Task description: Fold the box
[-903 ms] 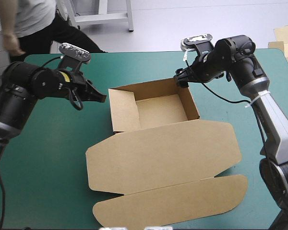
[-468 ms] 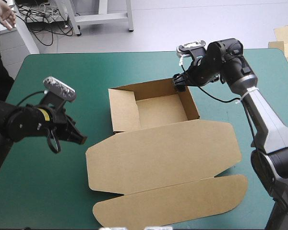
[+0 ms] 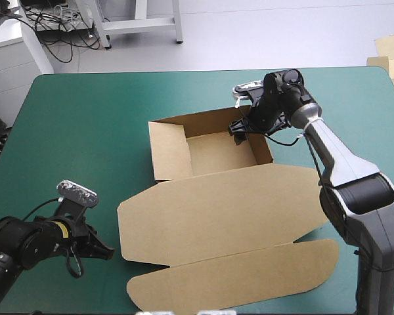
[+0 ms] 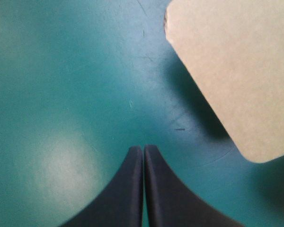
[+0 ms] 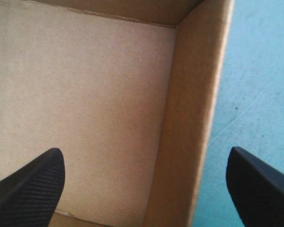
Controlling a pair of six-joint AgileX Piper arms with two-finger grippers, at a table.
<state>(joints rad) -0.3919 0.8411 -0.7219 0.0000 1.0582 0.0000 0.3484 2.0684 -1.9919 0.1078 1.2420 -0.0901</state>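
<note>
box point(image 4: 227, 75) mostly cut off in wrist views

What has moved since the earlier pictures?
The left arm pulled back from beside the box toward the table's near left corner, jaws shut. The right arm slid from just outside the tray's far right corner to above its right wall, jaws open astride it. The box stayed put.

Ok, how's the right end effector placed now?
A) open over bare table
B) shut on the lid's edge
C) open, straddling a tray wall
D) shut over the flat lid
C: the right end effector is open, one finger inside the box, the other over the teal-green cover, the wall between.
</note>
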